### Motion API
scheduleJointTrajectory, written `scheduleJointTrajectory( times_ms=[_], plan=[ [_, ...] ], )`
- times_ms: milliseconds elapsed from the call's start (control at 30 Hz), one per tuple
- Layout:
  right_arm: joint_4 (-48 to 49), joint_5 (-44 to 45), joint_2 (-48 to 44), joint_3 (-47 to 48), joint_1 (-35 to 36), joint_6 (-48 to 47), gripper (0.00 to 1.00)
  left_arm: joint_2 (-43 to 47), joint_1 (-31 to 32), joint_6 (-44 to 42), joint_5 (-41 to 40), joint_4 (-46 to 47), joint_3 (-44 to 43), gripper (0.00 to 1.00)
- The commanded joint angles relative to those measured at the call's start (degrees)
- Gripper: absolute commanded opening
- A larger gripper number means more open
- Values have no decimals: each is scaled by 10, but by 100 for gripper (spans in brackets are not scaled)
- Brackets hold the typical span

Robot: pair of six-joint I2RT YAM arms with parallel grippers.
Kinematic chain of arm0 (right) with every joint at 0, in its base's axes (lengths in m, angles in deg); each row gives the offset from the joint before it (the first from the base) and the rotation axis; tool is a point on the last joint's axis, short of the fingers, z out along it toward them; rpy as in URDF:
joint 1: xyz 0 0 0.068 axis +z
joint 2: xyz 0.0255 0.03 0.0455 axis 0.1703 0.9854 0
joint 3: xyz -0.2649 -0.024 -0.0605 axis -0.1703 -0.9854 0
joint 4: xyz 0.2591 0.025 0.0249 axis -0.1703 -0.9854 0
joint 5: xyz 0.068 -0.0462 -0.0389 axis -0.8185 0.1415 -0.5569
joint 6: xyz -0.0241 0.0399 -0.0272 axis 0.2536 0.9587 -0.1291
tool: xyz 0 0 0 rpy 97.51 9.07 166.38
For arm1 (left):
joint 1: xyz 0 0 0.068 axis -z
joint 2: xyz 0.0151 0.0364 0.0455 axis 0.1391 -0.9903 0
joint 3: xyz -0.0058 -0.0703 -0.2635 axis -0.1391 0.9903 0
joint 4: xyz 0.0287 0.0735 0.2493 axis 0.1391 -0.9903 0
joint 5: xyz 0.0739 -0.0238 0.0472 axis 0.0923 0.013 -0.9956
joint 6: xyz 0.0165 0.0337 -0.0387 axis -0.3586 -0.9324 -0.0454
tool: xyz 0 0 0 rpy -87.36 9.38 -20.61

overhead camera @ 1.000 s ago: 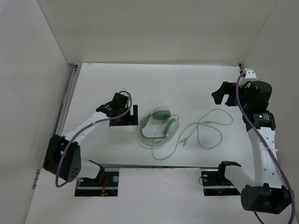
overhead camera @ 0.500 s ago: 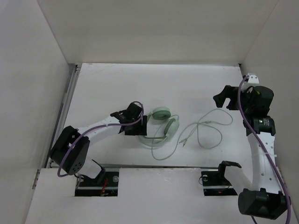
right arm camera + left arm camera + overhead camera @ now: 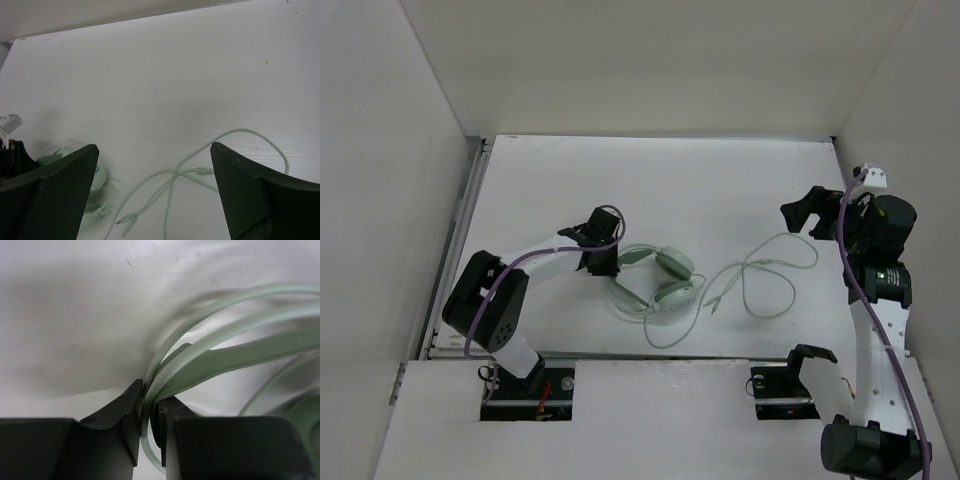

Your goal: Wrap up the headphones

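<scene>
The pale mint-green headphones (image 3: 672,266) lie mid-table, both round earcups side by side and the thin headband (image 3: 620,292) curving left. My left gripper (image 3: 604,262) is shut on the headband's left end; in the left wrist view the green bands (image 3: 225,352) run right out of the pinched gripper (image 3: 146,407). The long thin cord (image 3: 766,270) lies in loose loops to the right of the earcups. My right gripper (image 3: 810,208) hovers open above the far right of the table. Between its fingertips (image 3: 155,192) the right wrist view shows the cord (image 3: 200,171), its plugs (image 3: 125,219) and one earcup (image 3: 98,181).
White walls enclose the table on the left, back and right. Two black fixtures (image 3: 545,372) (image 3: 798,368) sit at the near edge by the arm bases. Purple cables (image 3: 840,250) run along both arms.
My left gripper has slid right to the headband and shut on it. The headphones have turned, the earcups now lying closer to the near edge. The right arm has drifted slightly right.
</scene>
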Motion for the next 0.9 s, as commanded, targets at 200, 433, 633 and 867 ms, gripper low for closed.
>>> scheduleJointTrajectory(
  times_ms=[200,433,633,867],
  plan=[
    [53,-9,-19,-19,0,6,100,-56,-35,-207,-87,31,-128,6],
    [55,24,-24,-18,58,-78,100,-59,-20,-299,-93,39,-218,0],
    [67,86,-19,1,179,-175,100,-63,-39,-322,-106,-14,-413,0],
    [148,129,-4,-6,301,-207,100,-51,-68,-316,-53,-101,-617,0]
  ],
)
